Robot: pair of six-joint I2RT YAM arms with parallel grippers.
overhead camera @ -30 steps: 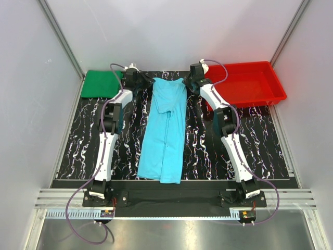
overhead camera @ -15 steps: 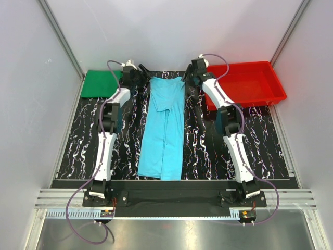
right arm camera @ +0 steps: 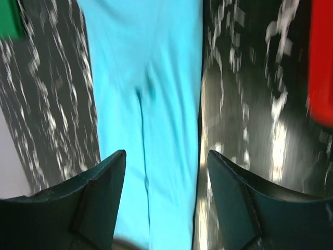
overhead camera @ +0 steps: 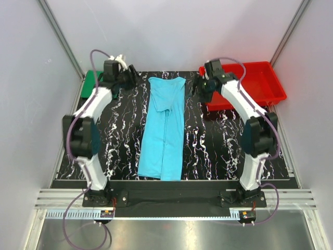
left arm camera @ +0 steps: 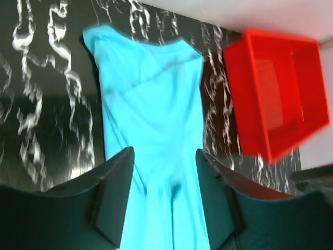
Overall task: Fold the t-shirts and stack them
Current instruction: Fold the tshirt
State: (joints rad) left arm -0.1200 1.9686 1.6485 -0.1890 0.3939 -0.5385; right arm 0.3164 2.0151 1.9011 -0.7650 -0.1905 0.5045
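Note:
A light cyan-blue t-shirt (overhead camera: 165,127) lies folded into a long narrow strip down the middle of the mat, collar end at the far side. The dark green t-shirt (overhead camera: 91,79) lies folded at the far left corner, partly hidden behind my left arm. My left gripper (overhead camera: 131,77) hovers left of the cyan shirt's far end, open and empty. My right gripper (overhead camera: 196,87) hovers to that end's right, also open and empty. Both wrist views look down on the cyan t-shirt (left arm camera: 151,125) (right arm camera: 151,99) between parted fingers (left arm camera: 112,200) (right arm camera: 99,200). The green t-shirt (right arm camera: 9,18) shows as a corner.
A red plastic tray (overhead camera: 255,83) sits at the far right, just behind my right arm; the red tray (left arm camera: 276,99) (right arm camera: 321,62) also shows in both wrist views. The black marbled mat (overhead camera: 218,151) is bare on either side of the cyan shirt. White walls enclose the table.
Both grippers have let go of the cyan shirt's far corners and opened. They have drawn outward and up, the left arm swinging left, the right arm right.

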